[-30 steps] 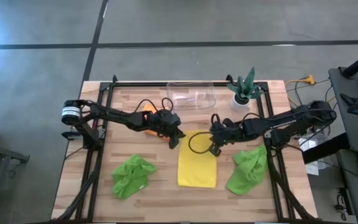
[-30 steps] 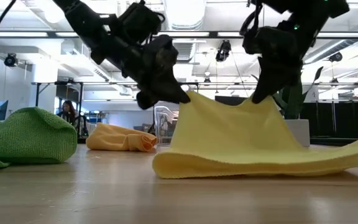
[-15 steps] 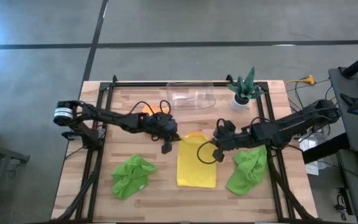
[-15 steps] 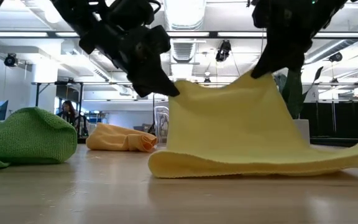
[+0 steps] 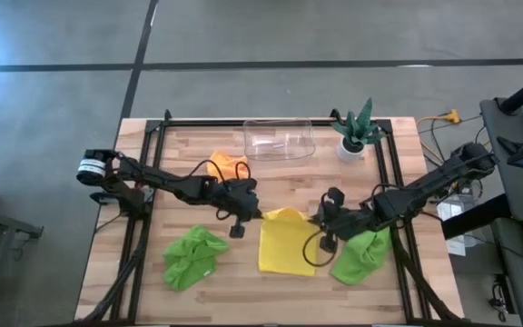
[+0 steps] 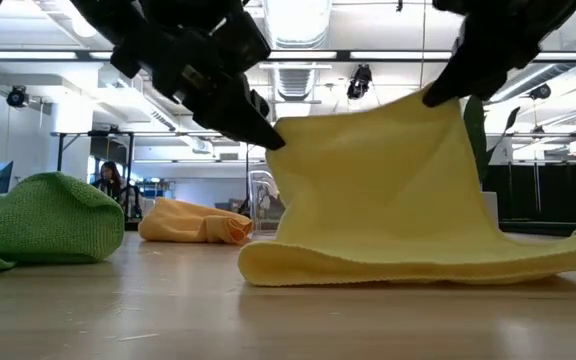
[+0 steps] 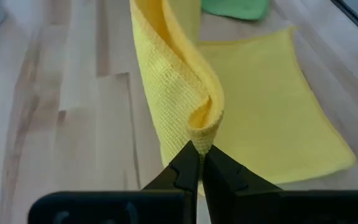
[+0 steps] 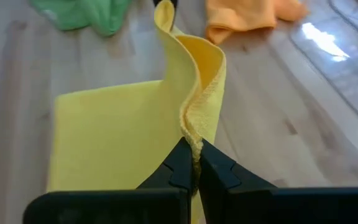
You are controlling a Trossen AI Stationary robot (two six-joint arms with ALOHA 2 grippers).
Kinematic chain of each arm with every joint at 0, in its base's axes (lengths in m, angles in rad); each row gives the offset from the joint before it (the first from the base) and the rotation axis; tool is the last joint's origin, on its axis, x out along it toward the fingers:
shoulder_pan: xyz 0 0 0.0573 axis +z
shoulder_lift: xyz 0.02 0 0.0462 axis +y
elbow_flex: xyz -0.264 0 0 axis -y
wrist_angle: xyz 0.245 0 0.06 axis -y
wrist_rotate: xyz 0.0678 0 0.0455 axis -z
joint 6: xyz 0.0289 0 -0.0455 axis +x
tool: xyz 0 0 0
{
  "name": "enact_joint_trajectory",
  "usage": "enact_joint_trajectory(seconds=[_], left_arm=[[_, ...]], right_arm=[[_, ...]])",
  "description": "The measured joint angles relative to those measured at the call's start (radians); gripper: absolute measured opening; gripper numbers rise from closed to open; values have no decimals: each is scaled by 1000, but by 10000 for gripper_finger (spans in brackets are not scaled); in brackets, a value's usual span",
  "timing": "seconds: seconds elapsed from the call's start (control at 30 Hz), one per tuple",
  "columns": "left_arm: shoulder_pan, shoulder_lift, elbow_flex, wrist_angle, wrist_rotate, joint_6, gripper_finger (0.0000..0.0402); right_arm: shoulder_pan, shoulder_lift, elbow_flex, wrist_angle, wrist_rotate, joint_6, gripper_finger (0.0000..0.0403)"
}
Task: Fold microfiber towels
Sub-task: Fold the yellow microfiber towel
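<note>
Two grippers lift the far edge of the yellow towel to fold it.

On the left lies a lime green towel (image 5: 194, 255), bunched up, with the orange towel (image 5: 226, 166) farther back. The left gripper (image 5: 255, 215) is pinched tight on one far corner of the yellow towel (image 5: 285, 243). The right gripper (image 5: 317, 219) is pinched tight on the other far corner. The lifted edge hangs between them, up off the wooden table (image 5: 152, 282), while the near half lies flat. The second lime green towel (image 5: 361, 256) sits just beside the right gripper. If one gripper goes faster, the fold could end up crooked. A corner could slip out, because each pinch holds only a tiny bit of cloth. The right arm could also bump the green towel nearby.
</note>
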Motion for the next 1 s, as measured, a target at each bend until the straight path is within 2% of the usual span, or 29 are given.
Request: enact_joint_trajectory(seconds=[0.2, 0.6, 1.0], left_arm=[[-57, 0, 6, 0, -64, 66, 0], [-124, -1, 36, 1, -68, 87, 0], [-166, 16, 33, 3, 68, 84, 0]], right_arm=[[61, 0, 0, 30, 1, 0, 8], [176, 9, 0, 71, -2, 0, 8], [227, 167, 0, 192, -58, 50, 8]])
